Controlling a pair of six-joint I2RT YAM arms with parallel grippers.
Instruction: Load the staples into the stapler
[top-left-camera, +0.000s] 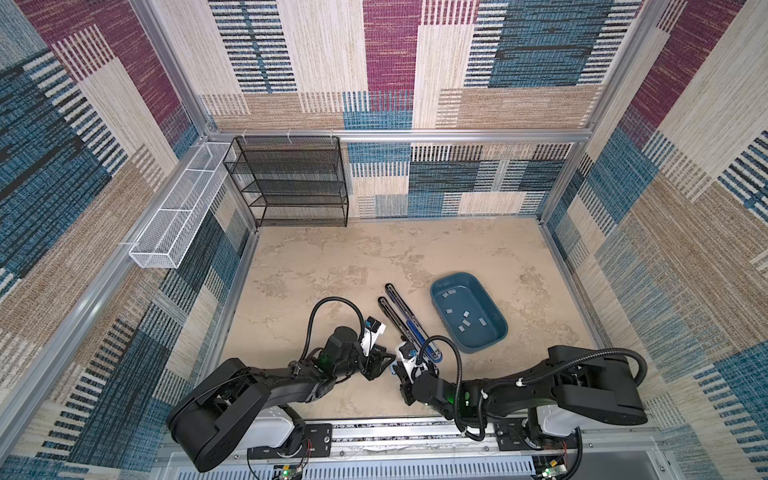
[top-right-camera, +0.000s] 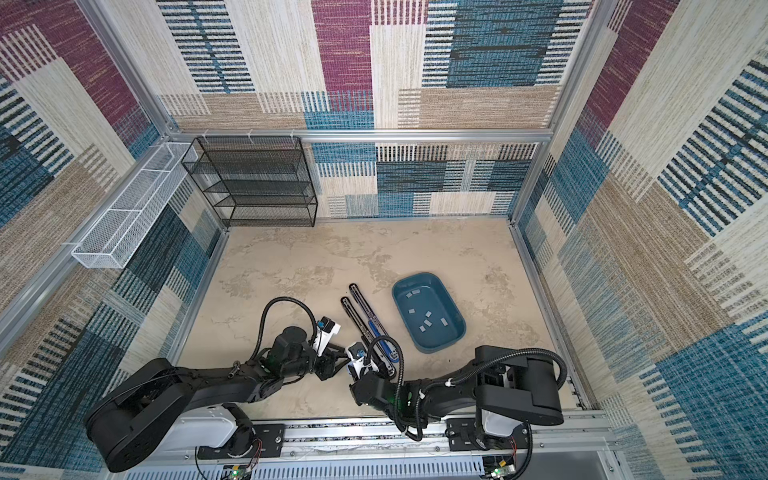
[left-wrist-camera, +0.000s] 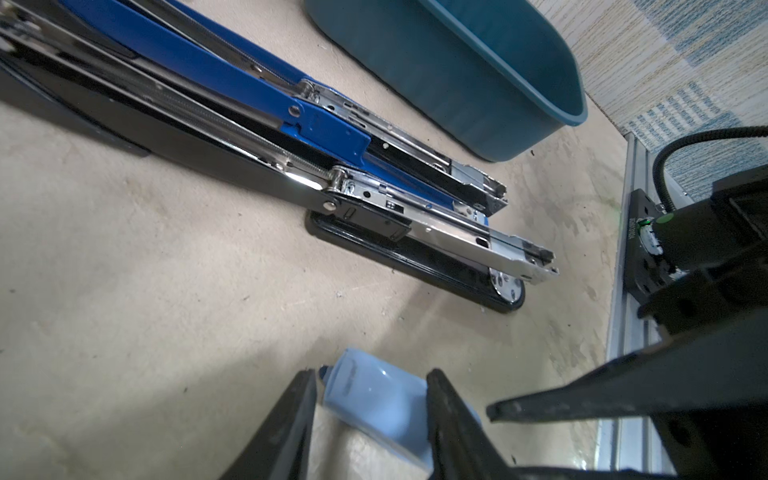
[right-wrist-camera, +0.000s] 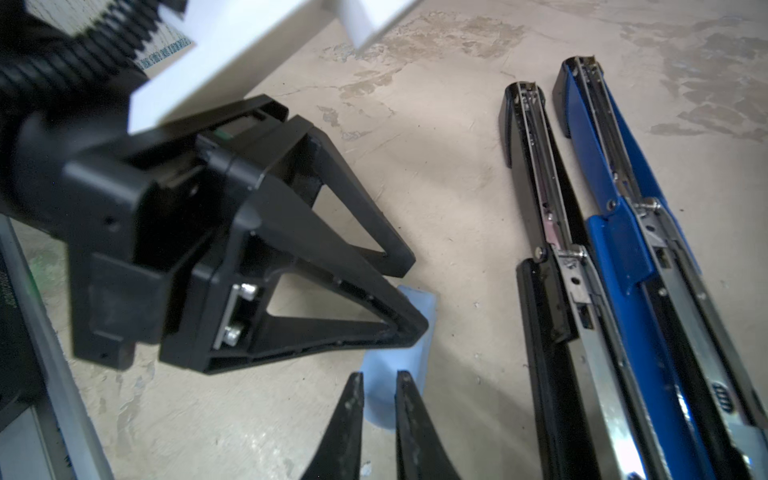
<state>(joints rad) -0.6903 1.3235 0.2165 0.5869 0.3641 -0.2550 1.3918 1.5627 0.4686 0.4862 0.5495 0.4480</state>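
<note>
- Right gripper (right-wrist-camera: 379, 376): clenched on the thin wall of a pale-blue piece (left-wrist-camera: 374, 395) at the table's near side.
- Left gripper (left-wrist-camera: 370, 374): its fingers bracket the same piece; I cannot tell whether they grip it.
- Staples (top-left-camera: 466, 322): loose in the teal bin (top-left-camera: 478, 345), beside the blue stapler (top-left-camera: 415, 327) and black stapler (top-left-camera: 390, 318), both laid open.
- Step, as I judge it: a handover. I close one grip fully before easing the other.

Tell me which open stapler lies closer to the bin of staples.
The blue stapler, right beside the teal bin; the black stapler lies on its other side.
</note>
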